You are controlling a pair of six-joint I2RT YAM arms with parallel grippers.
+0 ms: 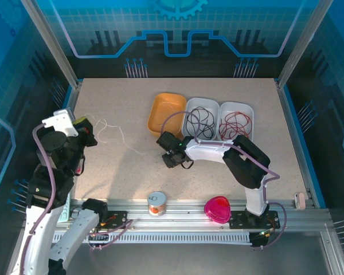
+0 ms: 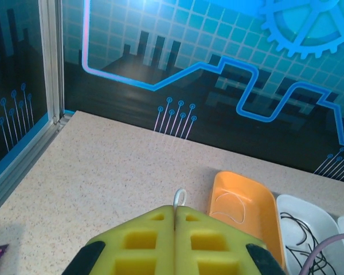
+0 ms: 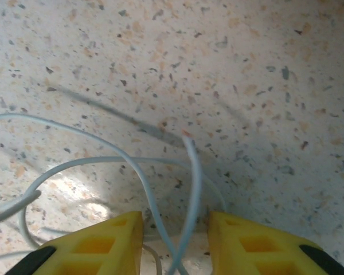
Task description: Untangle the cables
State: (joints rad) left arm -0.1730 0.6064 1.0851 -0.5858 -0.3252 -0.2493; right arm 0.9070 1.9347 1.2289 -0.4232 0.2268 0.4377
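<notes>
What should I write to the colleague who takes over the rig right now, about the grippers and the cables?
Left gripper: shut on the white cable; a small loop pokes out past its fingertips.
Right gripper: open, low over the table; white strands pass between its fingers, unclamped.
Done: black cable in the middle white tray, red cable in the right white tray.
Left: the white cable sprawls on the table; it probably belongs in the orange tray.

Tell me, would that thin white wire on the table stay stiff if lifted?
Probably floppy: the white wire lies in loose curves across the table. Likely very light, being so thin. It might snag where its strands cross.
</notes>
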